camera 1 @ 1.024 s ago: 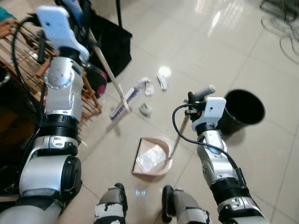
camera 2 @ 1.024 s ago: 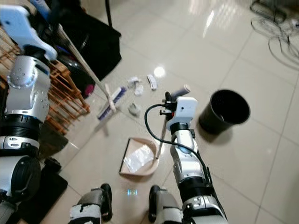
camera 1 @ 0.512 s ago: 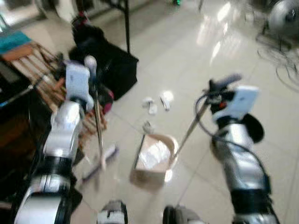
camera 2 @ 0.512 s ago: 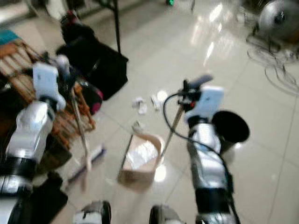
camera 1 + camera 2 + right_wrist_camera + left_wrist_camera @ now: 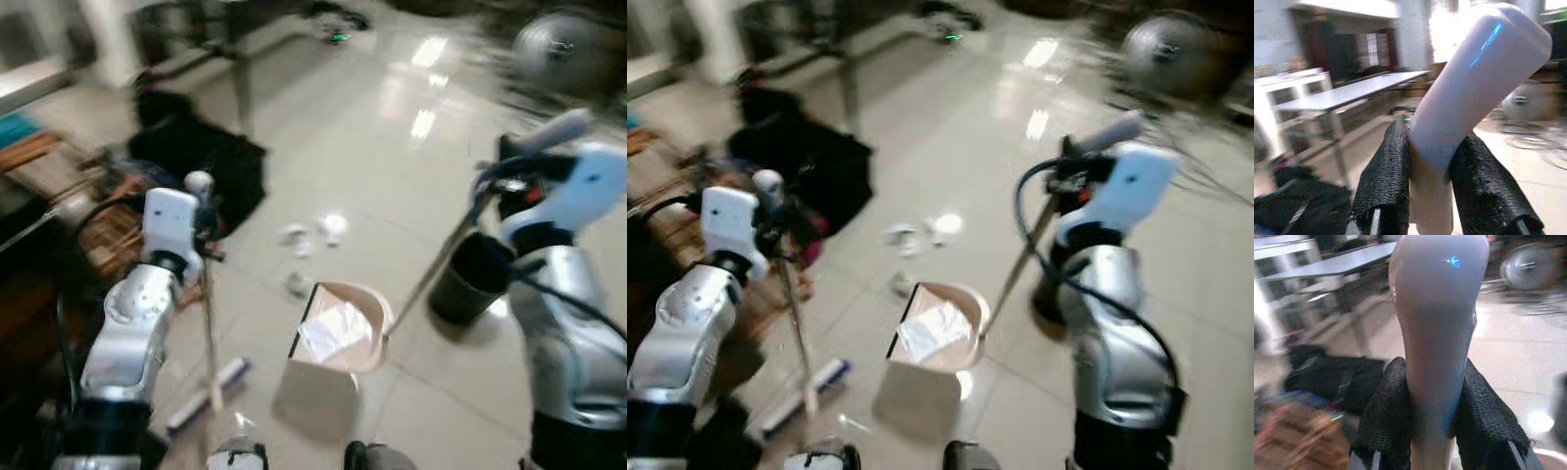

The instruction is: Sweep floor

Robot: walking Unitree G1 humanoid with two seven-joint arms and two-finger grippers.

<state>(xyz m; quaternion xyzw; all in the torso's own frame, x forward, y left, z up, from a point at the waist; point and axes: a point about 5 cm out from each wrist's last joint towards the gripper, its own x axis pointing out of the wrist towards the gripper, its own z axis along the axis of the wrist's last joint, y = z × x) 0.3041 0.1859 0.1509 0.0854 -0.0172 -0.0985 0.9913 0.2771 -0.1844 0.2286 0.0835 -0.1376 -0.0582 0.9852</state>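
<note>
Both arms are built of rounded silver segments joined by black collars. Each wrist carries a white box-shaped housing. A black cable loops from the right wrist housing (image 5: pixel 1136 181) at 10 o'clock down along the forearm; a thinner one arcs beside the left wrist housing (image 5: pixel 170 217) at 9 o'clock. The end effector fingers (image 5: pixel 1383 421) are black, wrapped in coarse woven padding.

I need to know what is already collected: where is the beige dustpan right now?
In the left eye view the beige dustpan, holding white paper, hangs above the tiled floor just ahead of the robot's feet, between the broom and the black bin.
</note>
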